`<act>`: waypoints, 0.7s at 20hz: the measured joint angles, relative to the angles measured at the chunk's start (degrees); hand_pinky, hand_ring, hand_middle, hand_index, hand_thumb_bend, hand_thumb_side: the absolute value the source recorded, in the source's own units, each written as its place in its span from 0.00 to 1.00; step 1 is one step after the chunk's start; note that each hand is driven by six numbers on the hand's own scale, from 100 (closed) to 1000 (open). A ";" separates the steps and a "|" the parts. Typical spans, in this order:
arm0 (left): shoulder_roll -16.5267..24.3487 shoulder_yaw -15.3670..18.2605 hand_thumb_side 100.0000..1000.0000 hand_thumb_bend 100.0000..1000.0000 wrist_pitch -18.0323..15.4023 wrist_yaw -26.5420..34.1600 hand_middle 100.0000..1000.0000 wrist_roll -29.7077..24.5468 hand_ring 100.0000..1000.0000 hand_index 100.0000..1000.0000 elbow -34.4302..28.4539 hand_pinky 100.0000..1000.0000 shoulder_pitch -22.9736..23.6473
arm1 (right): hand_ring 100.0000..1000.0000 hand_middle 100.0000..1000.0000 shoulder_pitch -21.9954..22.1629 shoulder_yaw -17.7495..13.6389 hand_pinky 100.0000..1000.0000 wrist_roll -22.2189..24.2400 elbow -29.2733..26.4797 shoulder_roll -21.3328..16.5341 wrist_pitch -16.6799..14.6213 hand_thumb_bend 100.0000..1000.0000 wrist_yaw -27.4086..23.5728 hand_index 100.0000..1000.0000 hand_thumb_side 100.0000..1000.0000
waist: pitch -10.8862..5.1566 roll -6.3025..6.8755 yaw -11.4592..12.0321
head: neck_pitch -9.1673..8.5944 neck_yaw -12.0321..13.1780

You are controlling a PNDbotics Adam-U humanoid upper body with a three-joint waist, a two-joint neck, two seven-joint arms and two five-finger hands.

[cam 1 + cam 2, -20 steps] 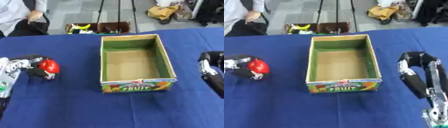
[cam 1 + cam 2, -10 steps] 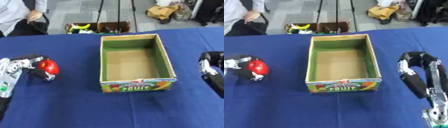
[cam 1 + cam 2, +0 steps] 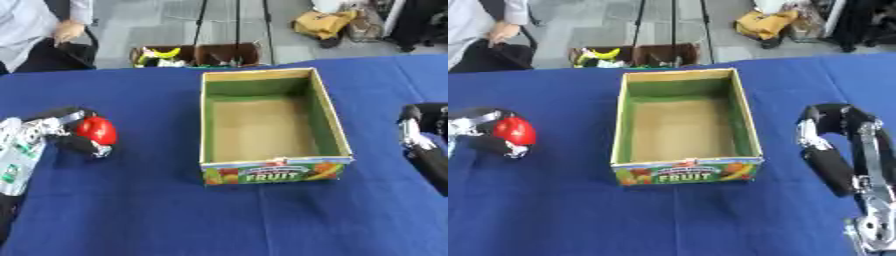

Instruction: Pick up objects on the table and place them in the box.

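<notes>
Past the far edge of my blue-covered table (image 3: 157, 210): grey floor (image 3: 289, 40). Thin dark tripod legs (image 3: 674, 25) stand on it, centre back. Two low brown crates (image 3: 636, 54) sit just behind the table edge, something yellow in the left one. A yellow-tan bag (image 3: 325, 22) lies far right.

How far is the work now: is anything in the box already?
Nothing is placed yet: the FRUIT box shows a bare floor. In hand: the left hand is curled round a red object on the blue table. Left: carrying it into the box. The right hand holds nothing.
</notes>
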 measured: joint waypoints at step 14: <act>0.66 -2.19 0.08 0.00 -0.29 -1.64 0.66 -0.75 0.47 0.65 -14.40 0.12 -4.04 | 0.50 0.39 0.50 0.00 0.71 -0.06 0.00 0.00 0.05 0.00 -0.04 0.63 0.50 | -0.89 0.88 0.04 | 0.09 -0.12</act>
